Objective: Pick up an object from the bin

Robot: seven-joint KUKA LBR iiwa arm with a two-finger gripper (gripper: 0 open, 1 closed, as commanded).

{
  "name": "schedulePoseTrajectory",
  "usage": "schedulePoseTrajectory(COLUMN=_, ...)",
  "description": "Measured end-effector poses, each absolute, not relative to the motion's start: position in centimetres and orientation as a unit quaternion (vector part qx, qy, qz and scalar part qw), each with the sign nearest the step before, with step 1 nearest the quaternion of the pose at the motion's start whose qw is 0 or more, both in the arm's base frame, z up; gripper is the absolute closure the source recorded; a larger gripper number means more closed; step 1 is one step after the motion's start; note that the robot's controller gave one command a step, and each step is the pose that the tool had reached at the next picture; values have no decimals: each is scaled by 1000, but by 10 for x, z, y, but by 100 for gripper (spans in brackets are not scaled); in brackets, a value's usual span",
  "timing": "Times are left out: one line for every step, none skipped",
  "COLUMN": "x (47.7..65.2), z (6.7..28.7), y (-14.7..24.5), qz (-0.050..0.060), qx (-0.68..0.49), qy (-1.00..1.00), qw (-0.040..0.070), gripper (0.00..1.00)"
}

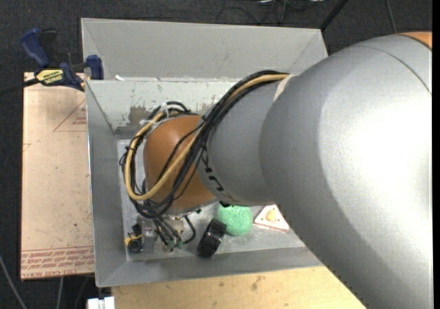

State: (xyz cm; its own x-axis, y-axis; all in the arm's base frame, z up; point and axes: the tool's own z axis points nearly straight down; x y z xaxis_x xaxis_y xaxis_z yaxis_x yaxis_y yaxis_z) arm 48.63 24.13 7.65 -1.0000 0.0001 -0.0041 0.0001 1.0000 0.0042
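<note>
One spongy green ball (236, 219) and black lump (210, 239) lie near the claw (152, 232).

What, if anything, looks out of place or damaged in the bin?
Nothing stands out. A green foam ball, a black object and a white triangular piece lie loose on the floor of the bin near its front wall, beside the arm; nothing looks spilled or broken.

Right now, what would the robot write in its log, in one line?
gripper: low inside grey bin, view's lower-left corner | closest things: black piece, green spongy lump | held: cannot tell
</note>
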Motion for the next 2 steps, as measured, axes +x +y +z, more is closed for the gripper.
schedulePoseTrajectory(x=485, z=97, y=241, qz=0, qx=0, qy=1000, qw=-2, gripper=100)
schedulePoseTrajectory(x=487, z=115, y=242, qz=2, qx=0, qy=1000, qw=2, gripper=100)
